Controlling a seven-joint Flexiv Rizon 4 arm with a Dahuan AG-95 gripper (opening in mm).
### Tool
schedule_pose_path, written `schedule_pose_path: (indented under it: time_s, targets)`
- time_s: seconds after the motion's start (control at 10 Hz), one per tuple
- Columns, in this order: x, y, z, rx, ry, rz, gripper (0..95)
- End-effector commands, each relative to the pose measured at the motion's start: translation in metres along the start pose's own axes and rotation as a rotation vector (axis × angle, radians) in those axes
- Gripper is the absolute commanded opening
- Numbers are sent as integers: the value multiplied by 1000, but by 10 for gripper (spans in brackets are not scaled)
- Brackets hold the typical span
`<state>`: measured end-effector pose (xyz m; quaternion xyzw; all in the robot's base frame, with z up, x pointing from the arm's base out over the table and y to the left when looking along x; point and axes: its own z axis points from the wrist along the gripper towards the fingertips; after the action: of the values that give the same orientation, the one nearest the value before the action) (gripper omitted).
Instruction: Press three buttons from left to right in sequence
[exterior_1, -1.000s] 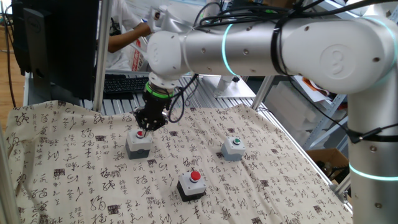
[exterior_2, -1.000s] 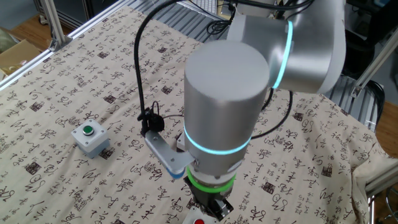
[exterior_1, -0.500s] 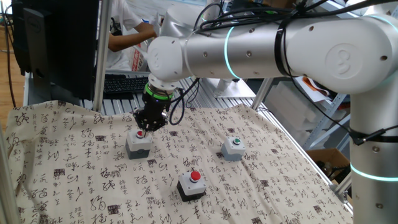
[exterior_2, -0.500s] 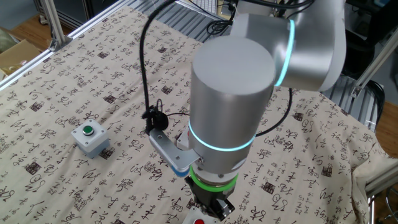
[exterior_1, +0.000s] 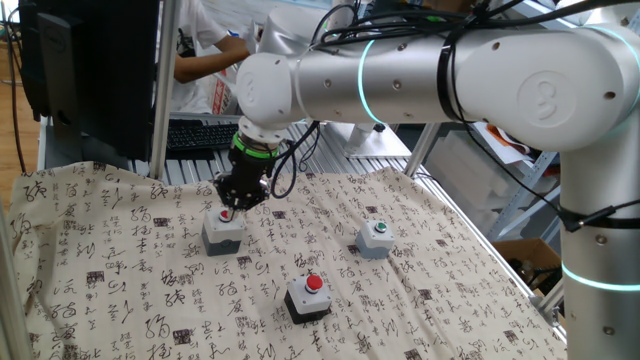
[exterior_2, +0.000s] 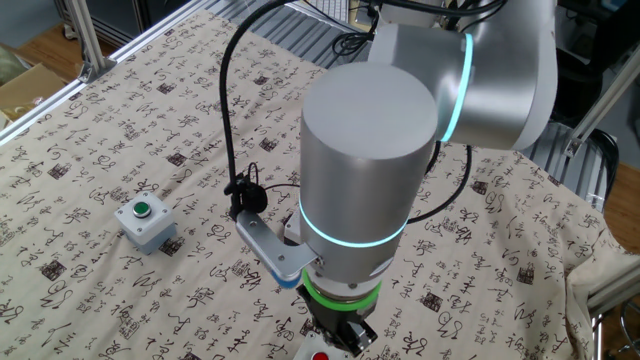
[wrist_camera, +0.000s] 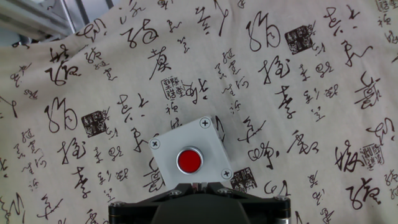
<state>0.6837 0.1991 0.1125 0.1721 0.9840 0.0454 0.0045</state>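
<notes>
1. The tablecloth (wrist_camera: 311, 62) is printed from edge to edge with black brush-style Chinese calligraphy and small dark square seal stamps; the characters are too cursive to read for certain.
2. The grey button box (wrist_camera: 191, 160) with the small red button carries no readable label.
3. The black-and-white box (exterior_1: 308, 296) and the light grey box (exterior_1: 376, 238) with the green button show no legible writing.
4. A round embossed emblem sits on the robot arm's (exterior_1: 540, 95) large joint cap; it cannot be read.
</notes>
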Motion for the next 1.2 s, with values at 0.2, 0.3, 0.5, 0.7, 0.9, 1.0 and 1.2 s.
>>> schedule_pose_path:
  time_s: [0.2,0.3,0.5,0.7,0.9,1.0,1.2]
  targets:
    - [0,2,-1,-2,2,1,0]
    - [-2,3,-1,-4,5,2,0]
    - [-5,7,-2,-1,10,1,0]
    - [-10,9,-3,1,12,5,0]
    - [-20,13,-4,5,25,2,0]
    - [-24,14,-5,9,26,-1,0]
    - [-30,16,-4,12,29,-7,0]
